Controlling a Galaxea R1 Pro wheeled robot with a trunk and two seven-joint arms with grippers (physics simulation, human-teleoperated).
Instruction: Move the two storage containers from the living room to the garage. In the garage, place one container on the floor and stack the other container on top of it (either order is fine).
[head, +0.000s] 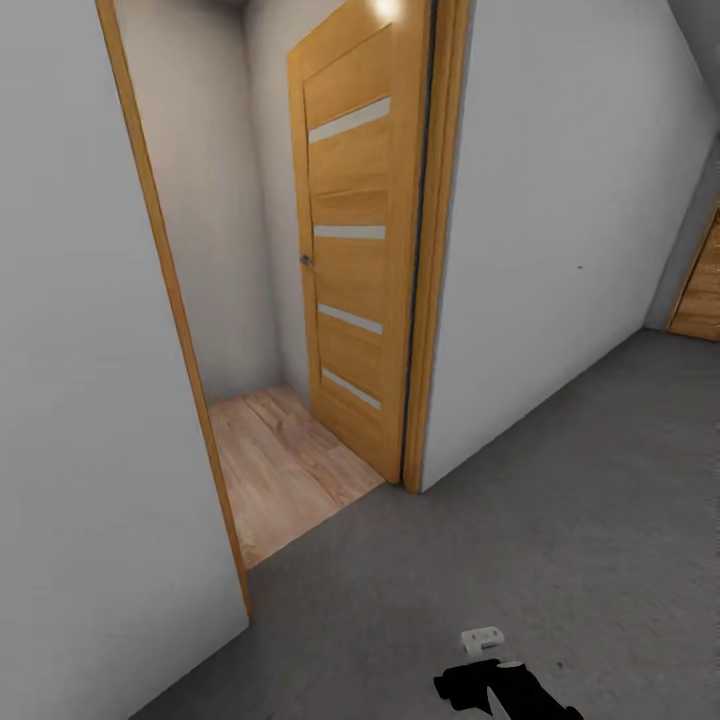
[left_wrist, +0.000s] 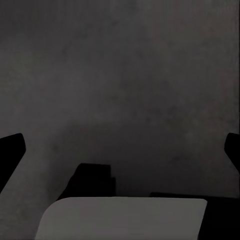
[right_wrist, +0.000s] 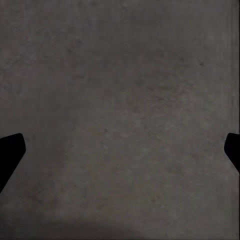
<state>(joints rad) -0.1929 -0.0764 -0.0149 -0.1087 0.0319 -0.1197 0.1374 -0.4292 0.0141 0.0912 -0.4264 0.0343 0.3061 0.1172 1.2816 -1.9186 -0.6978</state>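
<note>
Now I'm rolling over the grey concrete floor (head: 560, 500) by the open orange door (head: 350, 250), left hand (left_wrist: 120, 150) and right hand (right_wrist: 120, 150) spread and carrying nothing, no bins visible, so next is through the doorway onto the wood floor (head: 280, 470) to fetch one.

You have two orange doors in sight: one door (head: 350, 240) with four frosted strips (head: 349, 120), standing open, and a second door (head: 700, 290) well to its right. Beside the first door are two floor surfaces: one grey concrete floor (head: 520, 520) and one wood plank floor (head: 280, 470).
</note>
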